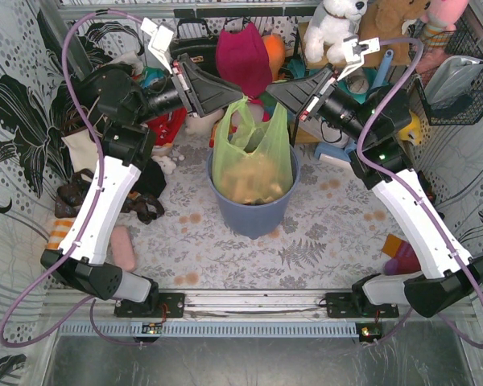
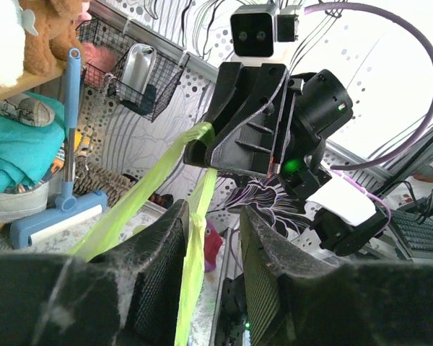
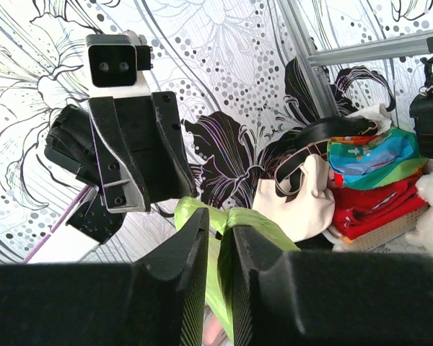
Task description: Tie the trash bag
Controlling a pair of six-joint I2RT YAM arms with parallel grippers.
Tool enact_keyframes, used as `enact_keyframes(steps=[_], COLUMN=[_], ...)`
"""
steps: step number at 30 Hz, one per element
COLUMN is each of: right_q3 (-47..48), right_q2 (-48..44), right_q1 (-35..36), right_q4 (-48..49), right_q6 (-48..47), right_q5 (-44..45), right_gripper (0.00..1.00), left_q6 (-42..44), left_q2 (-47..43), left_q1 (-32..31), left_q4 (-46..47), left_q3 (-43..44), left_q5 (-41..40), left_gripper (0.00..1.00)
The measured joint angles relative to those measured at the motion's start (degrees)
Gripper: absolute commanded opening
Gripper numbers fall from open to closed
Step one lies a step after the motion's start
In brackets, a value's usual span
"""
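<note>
Trash bag [image 1: 253, 161], in bin [image 1: 253, 215] midway between left and right edges: handles raised, unknotted. Right gripper [image 1: 272, 87] clamped on one handle. Left gripper [image 1: 232, 103] parted around a strip. Knot outstanding.

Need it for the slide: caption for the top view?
Right hand holds one of the trash bag's handles over the bin, left hand parted around the other.
</note>
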Motion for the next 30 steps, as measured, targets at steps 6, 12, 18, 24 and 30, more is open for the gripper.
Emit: enact_keyframes(steps=[6, 12, 18, 24, 30], right_q3=[-0.2, -2.0, -3.5, -4.9, -6.2], right_q2=[-0.2, -2.0, -2.9, -3.7, -4.5], right_q1=[0.0, 0.0, 0.0, 0.0, 0.0], right_q4=[0.0, 0.0, 0.0, 0.1, 0.9], right_q6=[0.0, 0.0, 0.0, 0.0, 0.6], right_q5=[0.1, 0.7, 1.1, 1.7, 1.9], right_gripper=[0.18, 0.19, 0.19, 0.19, 0.20], left_q6=[5.5, 14.8, 19.3, 19.5, 11.1], left_q2=[-0.2, -0.6, -1.4, -1.5, -0.7], left_q1=[0.0, 0.0, 0.0, 0.0, 0.0], left_q4=[-6.5, -19.2, -24.6, -25.0, -14.2], left_q3=[0.5, 1.9, 2.3, 2.5, 2.1], left_q5=[-0.2, -0.9, 0.0, 2.5, 8.1], left_gripper=[0.62, 0.60, 0.41, 0.25, 0.43])
